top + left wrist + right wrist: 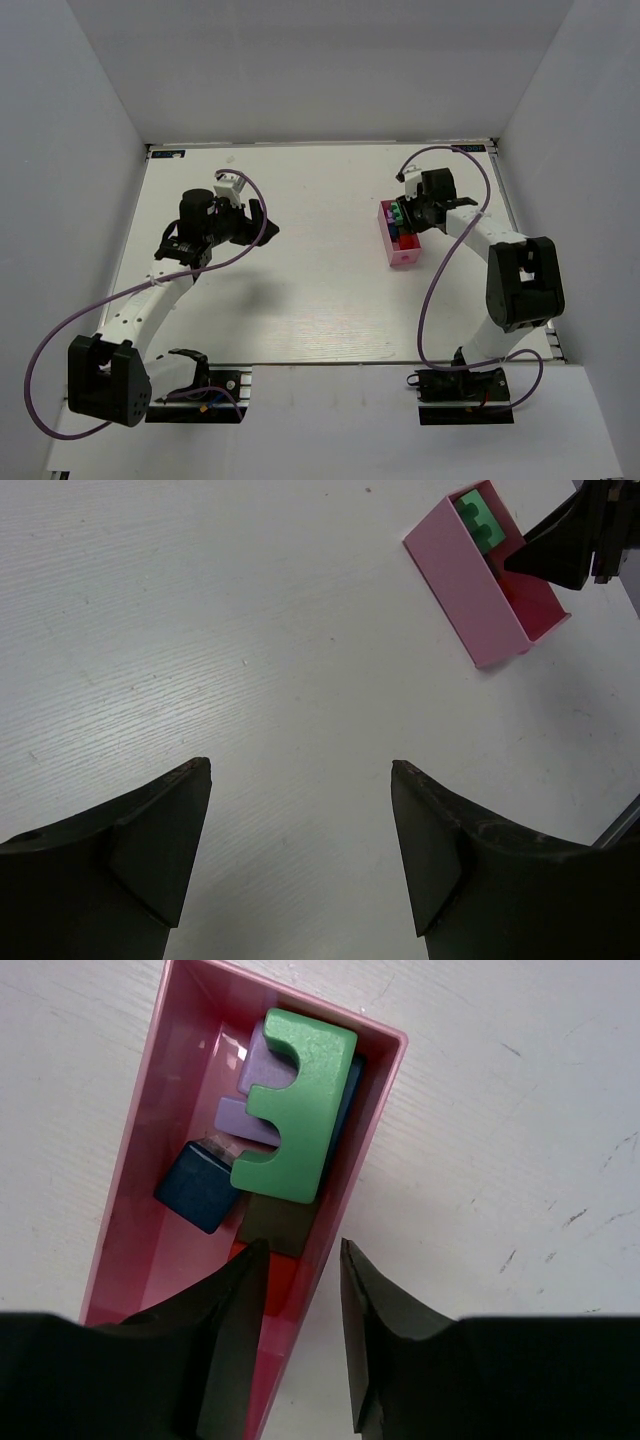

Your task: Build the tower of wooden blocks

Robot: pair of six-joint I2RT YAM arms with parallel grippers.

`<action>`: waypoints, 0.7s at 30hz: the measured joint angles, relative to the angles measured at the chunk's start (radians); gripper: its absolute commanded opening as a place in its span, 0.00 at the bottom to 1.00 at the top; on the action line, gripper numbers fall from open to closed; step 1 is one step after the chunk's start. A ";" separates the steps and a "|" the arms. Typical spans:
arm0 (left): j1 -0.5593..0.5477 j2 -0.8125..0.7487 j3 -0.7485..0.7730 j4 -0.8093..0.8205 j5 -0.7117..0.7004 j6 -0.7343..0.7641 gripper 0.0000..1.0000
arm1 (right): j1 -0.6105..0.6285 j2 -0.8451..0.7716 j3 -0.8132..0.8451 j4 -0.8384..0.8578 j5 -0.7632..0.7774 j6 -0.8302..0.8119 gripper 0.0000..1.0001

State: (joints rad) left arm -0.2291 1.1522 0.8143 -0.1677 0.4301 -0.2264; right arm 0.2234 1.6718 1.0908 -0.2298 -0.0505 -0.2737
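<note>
Two claws stand differently. The left claw [300, 815] is spread wide and holds nothing, hanging over bare worktop [250, 630], well apart from the pink box [465, 590]. The right claw [305, 1255] is only narrowly parted and straddles the box's long wall: one finger [235, 1340] dips inside the box, the other [375, 1340] sits outside over the worktop. A sliver of gap shows on either side of the wall, so nothing is clamped. The wood blocks [260, 1160] lie inside the box. A notched green block [300, 1100] rests on lilac pieces [240, 1115], with a blue cube [197, 1185] beside them. A dark block [280, 1225] and a red-orange block [285, 1285] lie just by the inner finger.
</note>
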 measured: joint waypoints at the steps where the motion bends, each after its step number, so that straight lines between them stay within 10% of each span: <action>1: 0.000 0.002 0.000 0.000 0.000 0.000 0.82 | 0.000 0.004 0.000 -0.001 0.000 0.000 0.39; 21: 0.000 0.005 0.000 0.000 0.000 0.000 0.82 | 0.002 0.027 0.010 -0.006 0.010 -0.019 0.08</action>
State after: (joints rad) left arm -0.2291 1.1576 0.8143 -0.1680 0.4305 -0.2264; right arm 0.2249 1.6989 1.1004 -0.2363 -0.0402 -0.2924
